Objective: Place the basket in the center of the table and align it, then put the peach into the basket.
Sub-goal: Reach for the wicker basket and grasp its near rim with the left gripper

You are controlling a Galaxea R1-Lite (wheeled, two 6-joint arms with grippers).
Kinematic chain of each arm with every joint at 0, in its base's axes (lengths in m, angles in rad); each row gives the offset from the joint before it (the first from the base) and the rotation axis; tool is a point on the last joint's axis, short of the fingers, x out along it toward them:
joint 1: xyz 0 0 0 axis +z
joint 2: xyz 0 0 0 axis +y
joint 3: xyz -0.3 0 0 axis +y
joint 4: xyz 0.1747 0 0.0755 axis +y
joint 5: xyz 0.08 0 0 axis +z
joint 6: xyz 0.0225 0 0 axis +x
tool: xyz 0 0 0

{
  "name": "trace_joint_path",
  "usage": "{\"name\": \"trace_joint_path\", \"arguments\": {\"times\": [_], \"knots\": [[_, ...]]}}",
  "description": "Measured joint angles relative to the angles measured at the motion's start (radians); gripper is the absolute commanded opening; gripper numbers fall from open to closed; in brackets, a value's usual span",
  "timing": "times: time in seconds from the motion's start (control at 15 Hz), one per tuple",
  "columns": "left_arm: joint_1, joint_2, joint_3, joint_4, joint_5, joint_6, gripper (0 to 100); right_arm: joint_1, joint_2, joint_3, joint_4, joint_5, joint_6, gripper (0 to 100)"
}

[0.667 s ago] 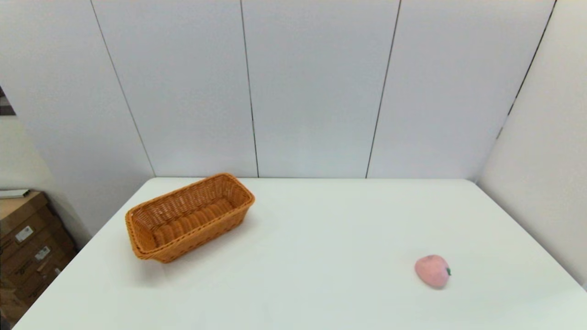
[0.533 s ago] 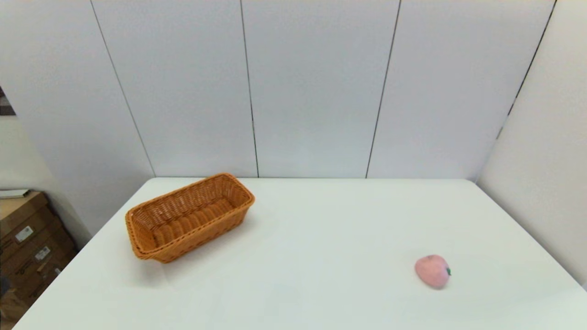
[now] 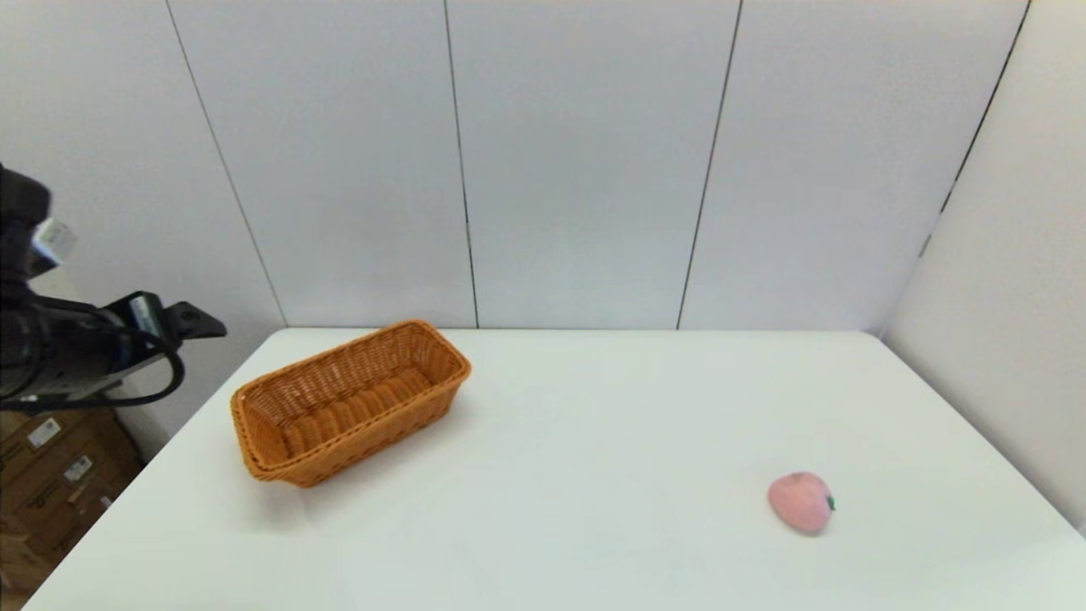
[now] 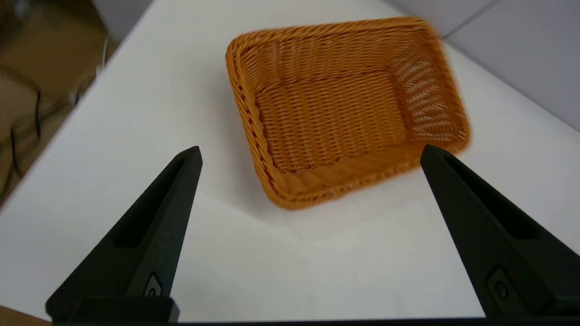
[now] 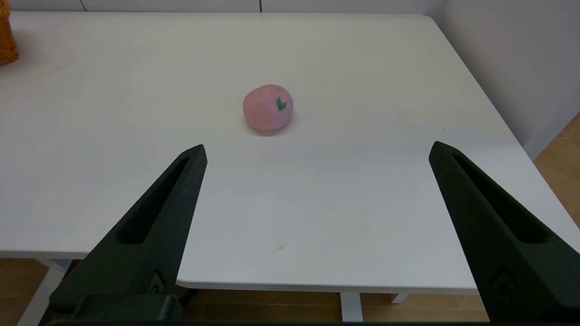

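left tool (image 4: 310, 154) spread wide up to the left of the basket (image 4: 344, 108).

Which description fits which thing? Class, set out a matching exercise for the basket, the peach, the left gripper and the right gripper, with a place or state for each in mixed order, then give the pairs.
Things:
1. basket
2. peach
3. left gripper
4. right gripper

Descriptions:
A. open, back near the table's front edge, facing the pink fruit
B. empty, skewed, on the table's left part
C. open, held above the table near the wicker rim
D. lying alone on the table's right part

Pairs: 1-B, 2-D, 3-C, 4-A
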Motion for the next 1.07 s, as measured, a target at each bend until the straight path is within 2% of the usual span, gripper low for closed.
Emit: {"name": "trace_joint_path", "arguments": {"times": [0.4,0.73,0.8,1.07], "knots": [[0.043,0.526,-0.356,0.210,-0.036,-0.170,100,0.000,0.000,0.000,0.000,-0.001,0.001,100],[0.063,0.771,-0.440,0.237,-0.080,-0.206,100,0.000,0.000,0.000,0.000,-0.001,0.001,100],[0.066,0.802,-0.444,0.237,-0.090,-0.206,0,0.000,0.000,0.000,0.000,-0.001,0.001,100],[0.075,0.866,-0.471,0.273,-0.113,-0.206,0,0.000,0.000,0.000,0.000,0.000,0.001,100]]}}
